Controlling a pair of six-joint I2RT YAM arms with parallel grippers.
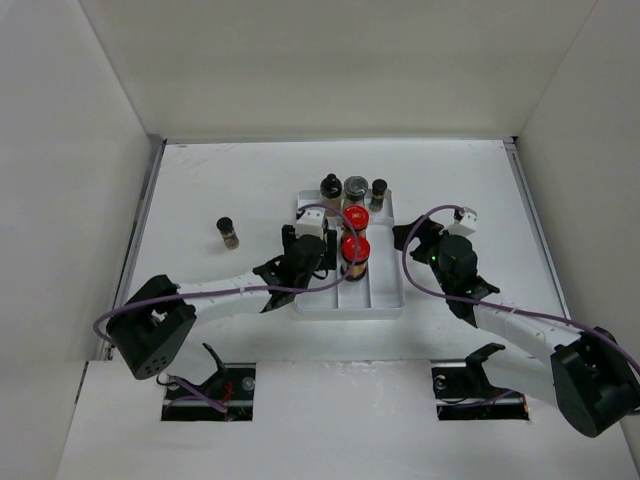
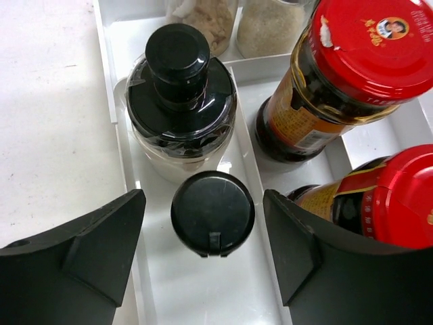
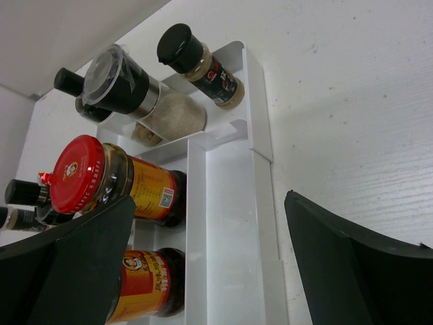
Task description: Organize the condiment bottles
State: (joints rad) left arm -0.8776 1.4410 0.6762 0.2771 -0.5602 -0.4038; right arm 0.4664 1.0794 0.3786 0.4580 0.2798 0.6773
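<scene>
My left gripper [image 2: 204,227] hangs open over the left compartment of the white tray [image 2: 223,291]. A small black-capped jar [image 2: 212,213] stands between its fingers with a gap on each side. Behind that jar stands a black-lidded grinder [image 2: 180,101]. Two amber red-capped jars [image 2: 369,47] [image 2: 406,196] fill the middle compartment. From above, the left gripper [image 1: 316,248] is beside the red caps [image 1: 355,232]. One small jar [image 1: 228,232] stands alone on the table to the left. My right gripper [image 3: 210,203] is wide open and holds nothing, just off the tray's right rim.
Along the tray's back row stand a black-knobbed jar [image 1: 330,187], a grey-lidded jar [image 1: 355,188] and a small black-capped jar [image 1: 379,190]. White walls enclose the table on the left, back and right. The right gripper [image 1: 418,238] sits just off the tray's right rim [image 1: 402,290].
</scene>
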